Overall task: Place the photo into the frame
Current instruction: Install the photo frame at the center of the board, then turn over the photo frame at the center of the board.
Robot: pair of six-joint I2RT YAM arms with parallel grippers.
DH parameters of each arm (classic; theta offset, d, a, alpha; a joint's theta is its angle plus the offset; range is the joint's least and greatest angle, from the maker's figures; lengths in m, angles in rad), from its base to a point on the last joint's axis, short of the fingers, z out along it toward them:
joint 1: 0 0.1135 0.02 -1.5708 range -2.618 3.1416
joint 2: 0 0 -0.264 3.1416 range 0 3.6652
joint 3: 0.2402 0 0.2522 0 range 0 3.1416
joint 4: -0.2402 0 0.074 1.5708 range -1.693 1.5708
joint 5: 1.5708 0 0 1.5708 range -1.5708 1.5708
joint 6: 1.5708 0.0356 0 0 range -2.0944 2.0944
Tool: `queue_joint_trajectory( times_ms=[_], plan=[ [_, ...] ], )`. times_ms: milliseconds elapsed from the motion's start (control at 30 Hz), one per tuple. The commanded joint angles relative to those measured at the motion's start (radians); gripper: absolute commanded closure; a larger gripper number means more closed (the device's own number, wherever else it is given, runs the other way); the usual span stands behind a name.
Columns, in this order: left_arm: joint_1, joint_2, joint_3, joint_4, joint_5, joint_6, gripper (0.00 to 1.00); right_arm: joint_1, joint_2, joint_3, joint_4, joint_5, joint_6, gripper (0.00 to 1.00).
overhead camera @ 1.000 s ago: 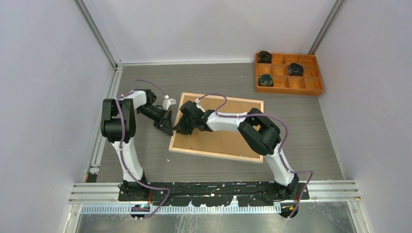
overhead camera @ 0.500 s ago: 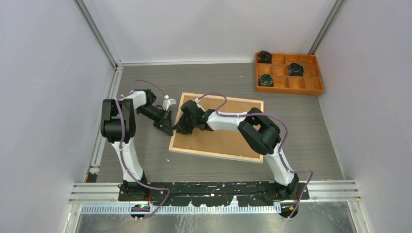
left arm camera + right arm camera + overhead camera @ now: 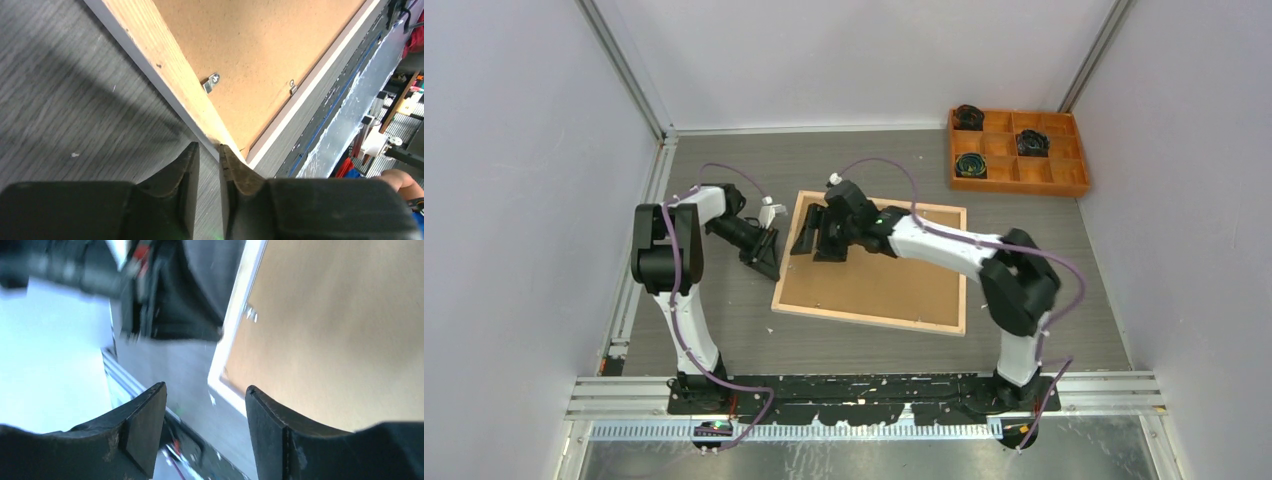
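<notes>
The left gripper [image 3: 207,150] has its jaws drawn almost together, with only a thin slit between them. The outer edge of the frame [image 3: 165,65] runs into that slit close to the frame's near left corner. One fingertip lies against the wooden rail, but I cannot tell whether the pair pinches the rail or only rests at it. The right gripper [image 3: 205,392] stands wide open and holds nothing. It hangs over the far left part of the frame, and its blurred view shows the white rail and the brown board [image 3: 340,330] below.

The frame lies back-up on the table [image 3: 75,100], wood side showing, with the board seated inside the rails. Small metal tabs [image 3: 212,81] sit at the inner edge of the rails, over the board's border. The photo shows in no view; it may lie under the board, but that is hidden. An orange tray [image 3: 1019,187] stands well apart, in the far right corner.

The step in hand looks like work on the frame's back, with the left arm steadying the rail and the right arm poised over the tabs or the board. If the photo is already under the board, only turning the tabs down is left. If it is not, the board must come out first. Either way the right jaws need to narrow and come down exactly on a tab or the board's edge. Both are thin and flat and give little to grip, so the frame must be held against sliding.
</notes>
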Motion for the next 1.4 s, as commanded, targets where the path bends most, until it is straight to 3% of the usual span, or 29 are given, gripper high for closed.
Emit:
queue_joint_trajectory(
  times_ms=[0, 100, 267, 533, 800, 933, 1033, 1200, 1367],
  plan=[
    [0.01, -0.075, 0.034, -0.064, -0.033, 0.039, 0.72, 0.07, -0.262, -0.102, -0.284, 0.054, -0.42, 0.35],
    [0.01, -0.126, 0.045, -0.088, -0.034, 0.037, 0.54, 0.14, -0.379, -0.234, -0.334, 0.15, -0.518, 0.33],
    [0.01, -0.222, 0.039, -0.151, -0.042, 0.061, 0.42, 0.224, -0.484, -0.397, -0.294, 0.26, -0.597, 0.32],
    [0.01, -0.388, -0.071, -0.167, -0.08, 0.126, 0.35, 0.243, -0.47, -0.46, -0.211, 0.353, -0.793, 0.32],
    [0.01, -0.421, -0.102, -0.193, -0.091, 0.164, 0.34, 0.259, -0.394, -0.455, -0.188, 0.363, -0.849, 0.38],
    [0.01, -0.433, -0.097, -0.213, -0.09, 0.192, 0.17, 0.272, -0.363, -0.45, -0.188, 0.378, -0.856, 0.4],
    [0.01, -0.469, -0.115, -0.206, -0.088, 0.214, 0.06, 0.282, -0.336, -0.436, -0.187, 0.394, -0.864, 0.45],
    [0.001, -0.532, -0.15, -0.2, -0.128, 0.248, 0.04, 0.29, -0.293, -0.415, -0.182, 0.412, -0.866, 0.61],
    [0.0, -0.647, -0.251, -0.146, -0.156, 0.309, 0.0, 0.294, -0.281, -0.399, -0.159, 0.39, -0.867, 0.87]
  ],
)
